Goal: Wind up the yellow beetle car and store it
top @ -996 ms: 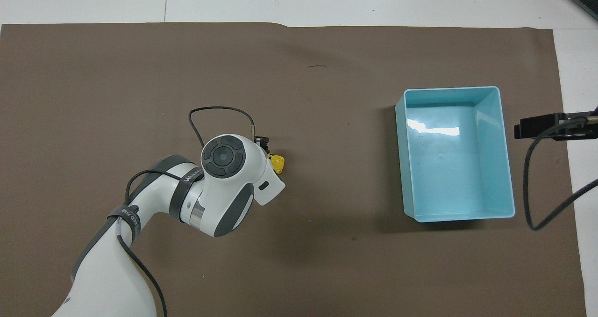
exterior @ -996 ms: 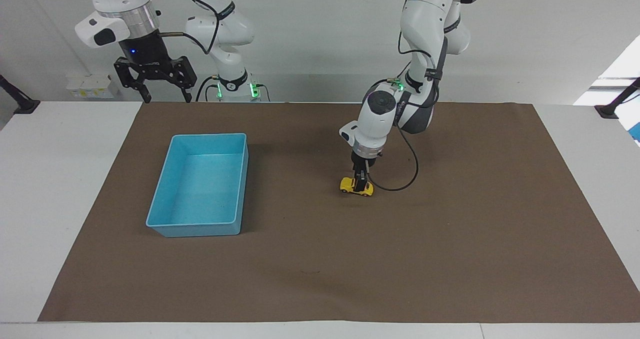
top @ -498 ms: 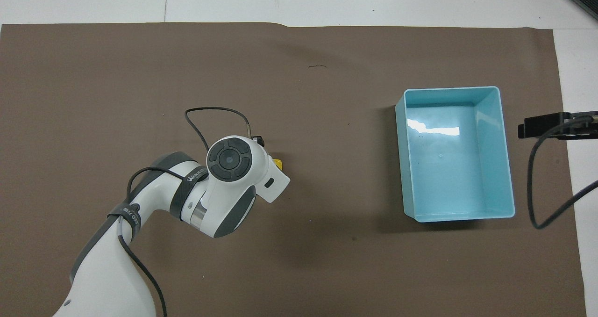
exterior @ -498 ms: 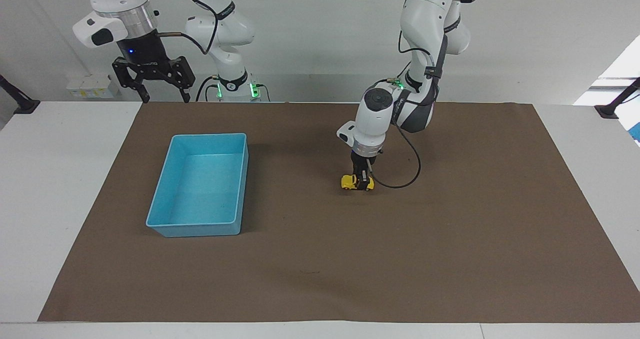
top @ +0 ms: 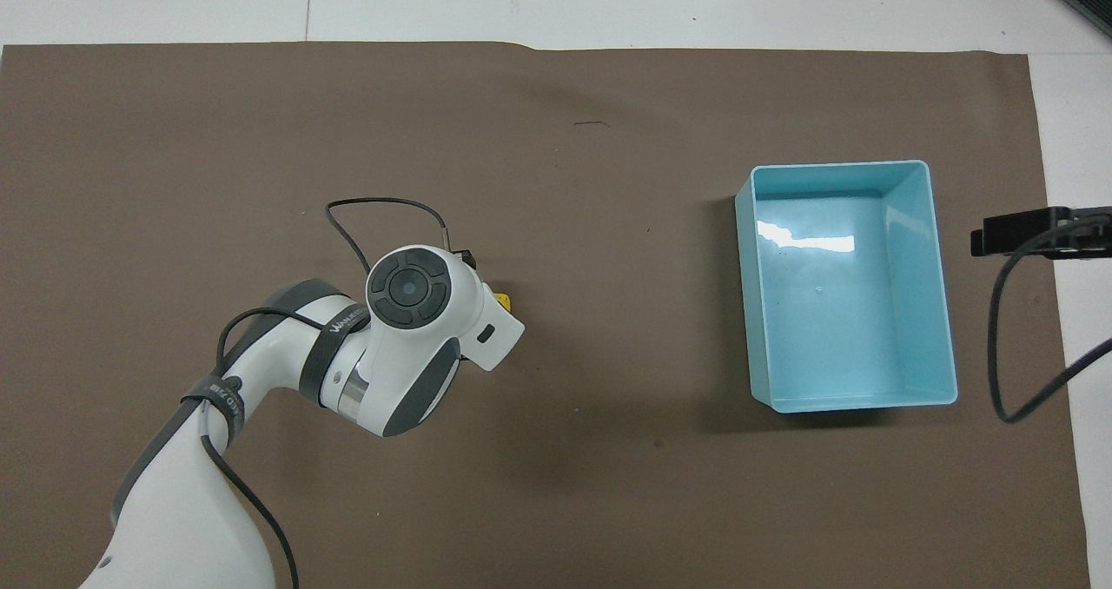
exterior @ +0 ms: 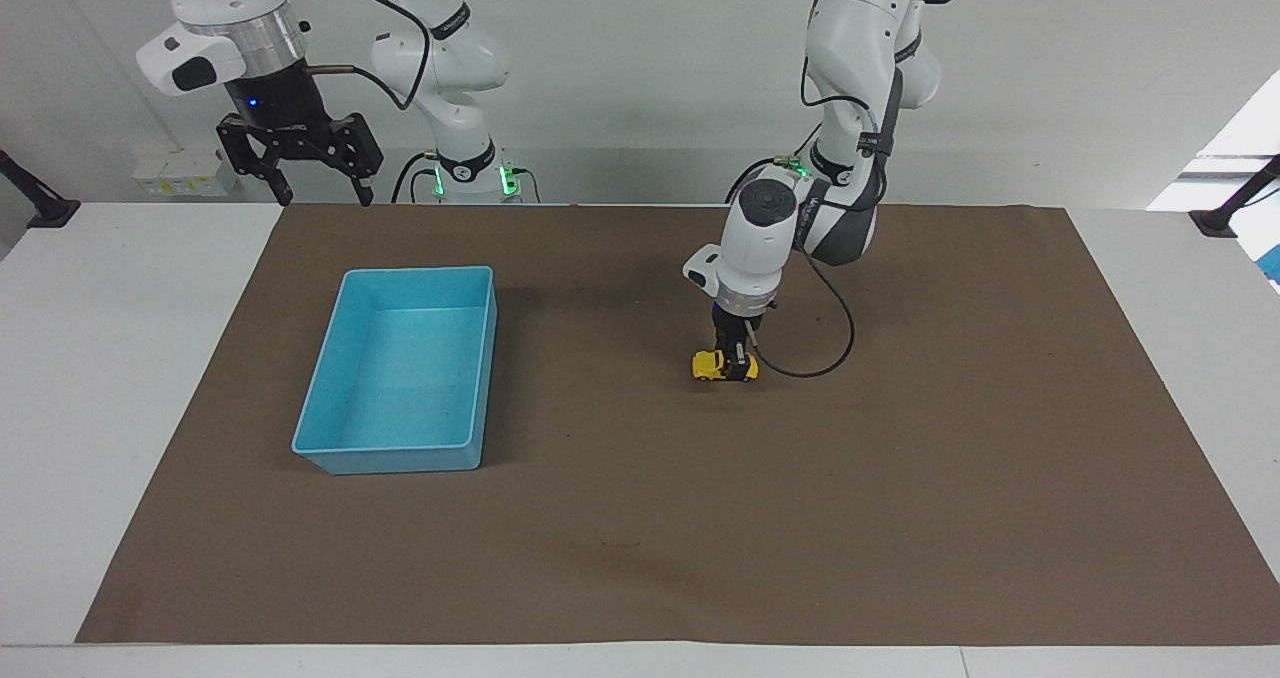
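The yellow beetle car [exterior: 710,366] sits low on the brown mat [exterior: 900,478] near the table's middle. My left gripper [exterior: 735,356] points straight down and is shut on the car's body. In the overhead view the left wrist covers the gripper, and only a sliver of the car [top: 502,295] shows. The blue bin [exterior: 400,273] stands empty toward the right arm's end; it also shows in the overhead view [top: 838,166]. My right gripper [exterior: 298,173] waits open, high above the table edge by the bin, seen in the overhead view [top: 1034,231] too.
A black cable [exterior: 815,363] loops from the left wrist down beside the car. The white table [exterior: 120,358] borders the mat on three sides.
My left gripper has dragged the car a little along the mat toward the left arm's end, away from the bin. The right gripper has barely moved.
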### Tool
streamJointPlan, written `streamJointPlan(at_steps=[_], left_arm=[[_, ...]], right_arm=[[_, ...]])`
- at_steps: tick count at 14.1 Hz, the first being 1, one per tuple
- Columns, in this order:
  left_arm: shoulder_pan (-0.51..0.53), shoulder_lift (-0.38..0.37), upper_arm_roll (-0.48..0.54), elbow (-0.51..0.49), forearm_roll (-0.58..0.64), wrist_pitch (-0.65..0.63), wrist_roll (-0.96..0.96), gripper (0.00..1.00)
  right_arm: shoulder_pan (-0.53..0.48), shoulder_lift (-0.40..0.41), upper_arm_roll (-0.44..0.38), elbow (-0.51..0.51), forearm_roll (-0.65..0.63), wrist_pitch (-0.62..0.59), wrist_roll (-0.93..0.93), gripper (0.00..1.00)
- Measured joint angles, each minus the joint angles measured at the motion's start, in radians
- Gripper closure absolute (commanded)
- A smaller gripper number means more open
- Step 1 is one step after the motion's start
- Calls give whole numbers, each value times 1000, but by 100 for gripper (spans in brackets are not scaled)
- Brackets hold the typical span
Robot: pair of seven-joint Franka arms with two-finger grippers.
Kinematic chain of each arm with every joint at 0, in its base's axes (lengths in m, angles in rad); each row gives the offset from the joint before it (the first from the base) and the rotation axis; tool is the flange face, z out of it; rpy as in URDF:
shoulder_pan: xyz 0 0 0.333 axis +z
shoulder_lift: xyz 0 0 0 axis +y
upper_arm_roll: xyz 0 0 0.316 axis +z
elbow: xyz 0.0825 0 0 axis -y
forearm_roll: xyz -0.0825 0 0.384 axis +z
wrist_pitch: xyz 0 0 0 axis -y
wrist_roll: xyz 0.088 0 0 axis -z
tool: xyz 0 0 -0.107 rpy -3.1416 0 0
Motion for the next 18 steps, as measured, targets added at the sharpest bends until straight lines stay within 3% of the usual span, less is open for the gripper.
streamJointPlan(at_steps=[18], left_arm=[[176,-53,3,-62,7,-50,229,100]], right_arm=[[0,0,0,0,0,0,0,0]])
